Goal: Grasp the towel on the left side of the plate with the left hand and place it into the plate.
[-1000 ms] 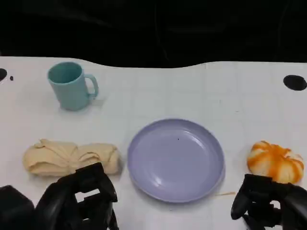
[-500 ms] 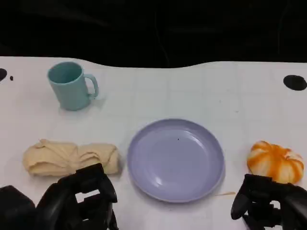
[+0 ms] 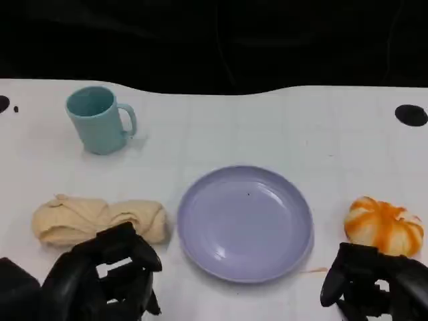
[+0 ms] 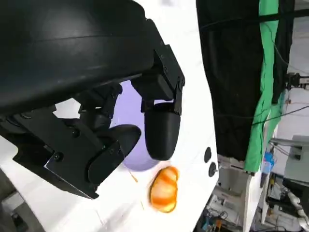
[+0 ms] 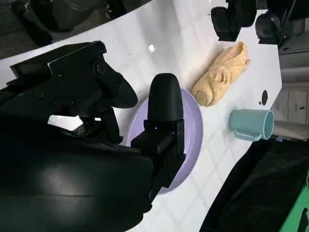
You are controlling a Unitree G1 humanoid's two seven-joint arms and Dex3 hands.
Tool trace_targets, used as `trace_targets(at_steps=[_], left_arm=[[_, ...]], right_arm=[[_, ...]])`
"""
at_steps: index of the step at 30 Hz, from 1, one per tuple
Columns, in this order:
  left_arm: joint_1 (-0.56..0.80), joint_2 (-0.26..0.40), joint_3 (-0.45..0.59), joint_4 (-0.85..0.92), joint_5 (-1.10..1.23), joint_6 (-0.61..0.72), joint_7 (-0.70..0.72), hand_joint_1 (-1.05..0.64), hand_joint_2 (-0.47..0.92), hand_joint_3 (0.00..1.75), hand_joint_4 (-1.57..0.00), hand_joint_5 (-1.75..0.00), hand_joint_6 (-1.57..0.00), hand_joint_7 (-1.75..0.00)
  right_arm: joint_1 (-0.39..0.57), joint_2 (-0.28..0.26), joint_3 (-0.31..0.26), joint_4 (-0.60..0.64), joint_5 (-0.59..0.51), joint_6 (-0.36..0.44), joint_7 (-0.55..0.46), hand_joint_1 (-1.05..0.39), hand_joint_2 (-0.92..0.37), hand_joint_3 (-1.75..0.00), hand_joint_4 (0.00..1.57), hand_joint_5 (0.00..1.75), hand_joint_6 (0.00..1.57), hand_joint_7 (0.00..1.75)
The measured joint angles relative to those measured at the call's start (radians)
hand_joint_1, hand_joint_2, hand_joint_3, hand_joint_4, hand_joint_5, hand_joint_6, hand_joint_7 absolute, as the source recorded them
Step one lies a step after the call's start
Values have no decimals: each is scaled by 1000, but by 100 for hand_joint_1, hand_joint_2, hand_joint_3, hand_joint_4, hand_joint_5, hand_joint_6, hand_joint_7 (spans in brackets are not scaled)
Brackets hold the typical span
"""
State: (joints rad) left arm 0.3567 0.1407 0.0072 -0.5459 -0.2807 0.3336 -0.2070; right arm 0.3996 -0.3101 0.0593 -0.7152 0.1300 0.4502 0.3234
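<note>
While the towel (image 3: 99,221) lay on the desk (image 3: 267,127) just left of the plate (image 3: 245,223), a bare strip parted them. Left hand (image 3: 107,274) hovered at the towel's near edge, fingers (image 3: 137,246) nearly closed, holding nothing; right hand (image 3: 364,287) likewise empty.

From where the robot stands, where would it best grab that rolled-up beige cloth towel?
Probably across the pinched middle of the beige rolled towel, coming down from above with the left hand. The roll lies lengthwise beside the lilac plate, narrowest at its waist, so fingers could likely close over it there.
</note>
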Motion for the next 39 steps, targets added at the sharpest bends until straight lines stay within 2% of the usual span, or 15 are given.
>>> trace_targets(at_steps=[2,4,8,14,19,25,32,39], left_arm=[[-2,7,0,10,45,-55,0,-21,70,61,-55,-136,-56,-99],[-6,22,0,28,93,-119,0,-21,73,53,-53,-128,-55,-88],[-16,31,1,67,148,-197,-1,-28,89,19,-44,-88,-48,-39],[-62,89,19,102,252,-290,-2,-43,92,6,-31,-68,-39,-15],[-80,194,28,50,414,-243,-12,-46,92,6,-18,-57,-33,-7],[-118,311,-7,3,708,-185,-23,-53,92,2,-22,-39,-32,-1],[-226,385,-97,60,1021,-168,-32,-61,89,0,-25,-32,-30,0],[-348,387,-198,228,1227,-155,-31,-67,86,0,-29,-29,-33,-1]], right_arm=[[0,0,4,0,0,0,-1,-2,-66,-105,68,175,58,151],[0,0,9,0,-1,0,-2,-2,-67,-105,68,175,58,151],[-1,2,15,0,-1,0,-9,-2,-67,-105,68,175,58,151],[-11,5,23,-1,-1,30,-26,-2,-67,-103,67,175,58,151],[-17,5,26,-1,0,30,-26,-2,-67,-103,66,175,57,151],[-18,4,20,0,3,31,-20,-2,-68,-101,66,175,57,151],[-16,2,15,4,2,27,-13,-2,-69,-100,66,175,57,150],[-11,2,17,5,0,21,-11,-4,-69,-98,67,175,57,150]])
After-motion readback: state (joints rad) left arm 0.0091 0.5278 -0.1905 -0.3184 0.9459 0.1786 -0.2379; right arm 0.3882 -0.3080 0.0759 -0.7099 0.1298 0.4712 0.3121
